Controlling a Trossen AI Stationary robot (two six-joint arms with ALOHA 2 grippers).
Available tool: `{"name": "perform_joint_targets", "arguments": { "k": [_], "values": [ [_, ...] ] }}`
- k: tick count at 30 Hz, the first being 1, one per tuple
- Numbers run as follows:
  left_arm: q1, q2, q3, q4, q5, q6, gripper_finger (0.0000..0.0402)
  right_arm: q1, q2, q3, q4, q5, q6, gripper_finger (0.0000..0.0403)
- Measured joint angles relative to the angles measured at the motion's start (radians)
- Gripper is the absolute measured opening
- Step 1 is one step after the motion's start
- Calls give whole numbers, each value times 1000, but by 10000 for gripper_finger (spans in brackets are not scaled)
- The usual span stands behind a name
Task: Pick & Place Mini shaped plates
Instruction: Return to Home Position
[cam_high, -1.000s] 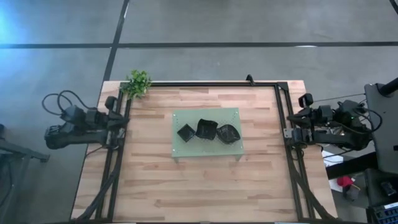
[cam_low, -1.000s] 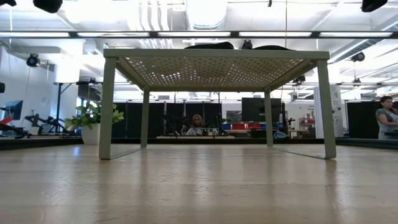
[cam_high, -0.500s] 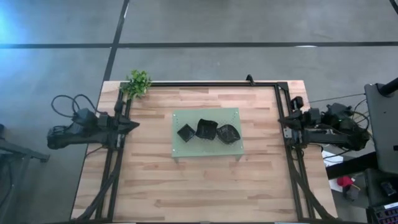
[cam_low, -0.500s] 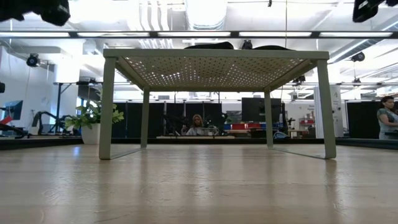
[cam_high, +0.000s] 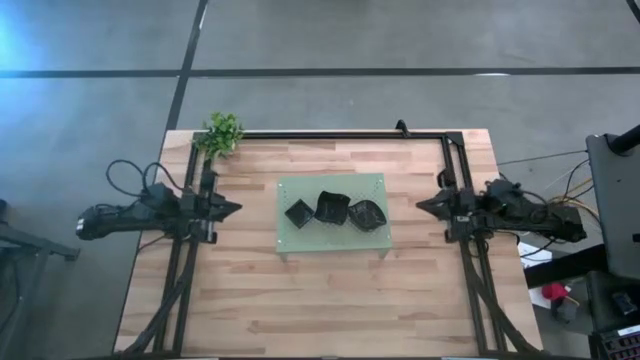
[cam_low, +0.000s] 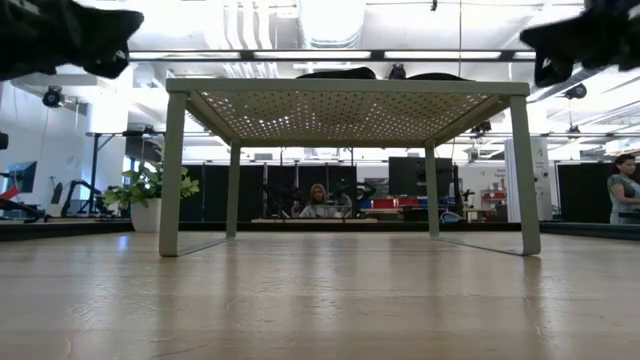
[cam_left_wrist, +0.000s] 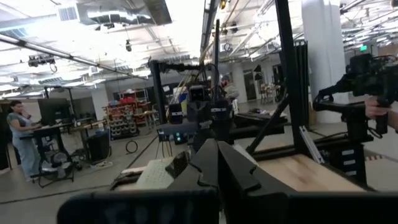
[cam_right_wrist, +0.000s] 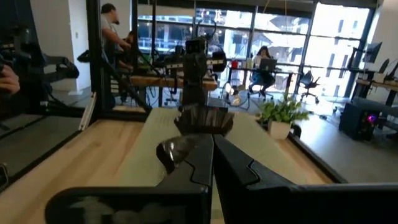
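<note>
Three small glossy black dishes (cam_high: 299, 213), (cam_high: 332, 208), (cam_high: 367, 214) lie side by side on the light green perforated mat (cam_high: 330, 185), a low stand on legs in the middle of the wooden table. In the low view they show as dark humps (cam_low: 335, 72) on its top. My left gripper (cam_high: 234, 208) is shut and empty, left of the mat, pointing at it. My right gripper (cam_high: 420, 205) is shut and empty, right of the mat, pointing at it. In the right wrist view the dishes (cam_right_wrist: 204, 118) lie straight ahead of the shut fingers (cam_right_wrist: 211, 155).
A small green plant (cam_high: 222, 133) stands at the far left corner. Black frame rails (cam_high: 190, 250), (cam_high: 466, 250) run along both sides of the table. Bare wood lies near of the mat (cam_high: 330, 300). People (cam_low: 620, 200) sit and stand in the room beyond.
Both arms have reached in from outside the side rails toward the mat: my left gripper toward the table's right, my right gripper toward the table's left. In the low view both have come down into the top corners. The dishes have not moved.
</note>
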Motion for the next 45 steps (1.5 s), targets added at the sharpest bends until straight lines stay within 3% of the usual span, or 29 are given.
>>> {"name": "perform_joint_targets", "arguments": {
  "k": [10, 18, 45],
  "values": [
    [0, 0, -89, 15, -37, -15, 0, -1, -1, -123, 24, 10, -37, 8],
    [0, 0, -90, -3, -40, -4, 0, -1, 4, -200, 153, 13, -45, 8],
    [0, 0, -92, -71, -59, -37, 0, 0, 6, -200, 146, 63, -165, 8]
  ]
}}
